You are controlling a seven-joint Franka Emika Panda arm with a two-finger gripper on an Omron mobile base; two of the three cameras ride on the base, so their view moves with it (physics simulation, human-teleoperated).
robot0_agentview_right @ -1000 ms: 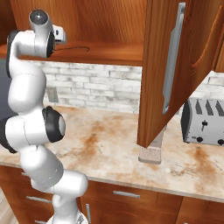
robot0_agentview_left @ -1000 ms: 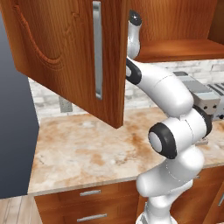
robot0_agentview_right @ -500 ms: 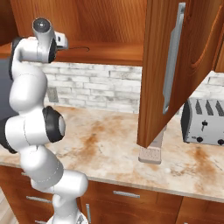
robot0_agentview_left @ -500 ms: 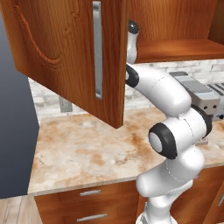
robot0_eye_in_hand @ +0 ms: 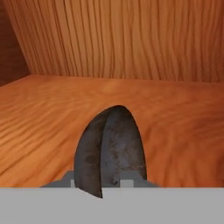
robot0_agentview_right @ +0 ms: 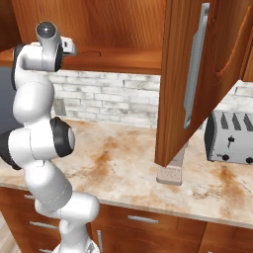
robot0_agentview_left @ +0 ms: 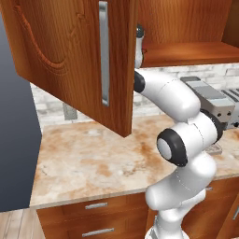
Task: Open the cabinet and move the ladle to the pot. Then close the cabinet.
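The ladle (robot0_eye_in_hand: 109, 151) lies on the cabinet (robot0_agentview_left: 70, 56) shelf, its dark, worn bowl right up against the hand camera with the handle cut off at the bottom edge, so whether the jaws are pinching it or standing apart can't be told. The gripper (robot0_agentview_right: 69, 47) reaches in over the shelf, its tips hidden behind the hand. Out on the tabletop (robot0_agentview_right: 123, 158) to the right sits a toaster (robot0_agentview_right: 231, 138), part-hidden by the open door, no lettering readable.

Cabinet (robot0_agentview_left: 74, 60) door open; arm reaches onto shelf, pincer seemingly hidden.
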